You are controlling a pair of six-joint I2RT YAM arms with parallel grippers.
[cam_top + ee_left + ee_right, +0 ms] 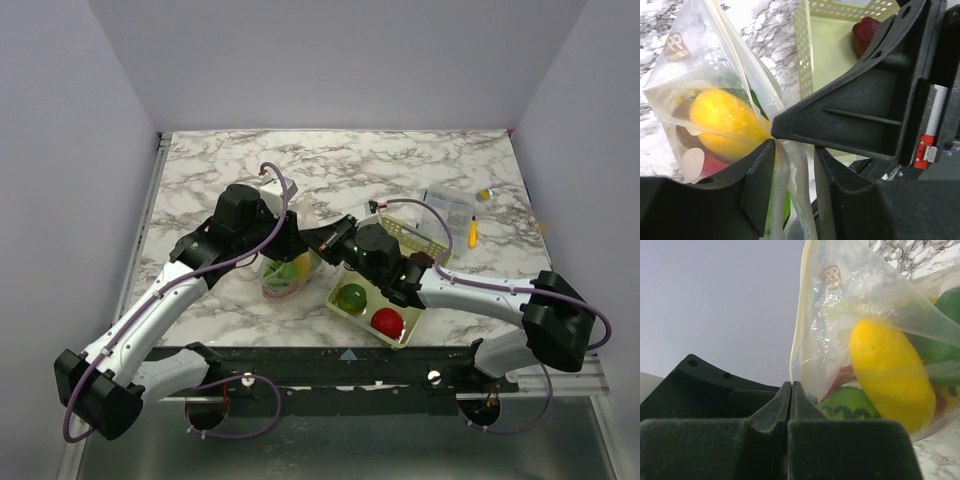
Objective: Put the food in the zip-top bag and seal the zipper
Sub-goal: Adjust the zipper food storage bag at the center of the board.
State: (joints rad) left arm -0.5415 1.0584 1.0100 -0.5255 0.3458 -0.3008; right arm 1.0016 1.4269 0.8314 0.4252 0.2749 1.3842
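My left gripper (794,150) sits left of the pale yellow-green lattice basket (830,65). Its fingers (757,185) stand partly apart, with a clear gap between them. The thin folded edge of the zip-top bag (715,65) runs down through that gap, and I am not clamping it. The bag stands just to the left of the basket on the marble table (420,160), and it is bulging. A yellow piece (725,120) presses against the film, something red (712,162) lies under it, and a green piece (850,400) shows from my other wrist. Between the bag and the basket my right gripper (791,385) has its jaws pressed fully together. The bag's side edge runs straight down into the seam between them, so I have the bag pinched there. In the basket itself lie a green ball (351,297) and a red piece (387,322) at the near end. A dark red piece (865,32) is at the far end. Beyond the basket's far right corner stands a rigid clear plastic box (450,205).
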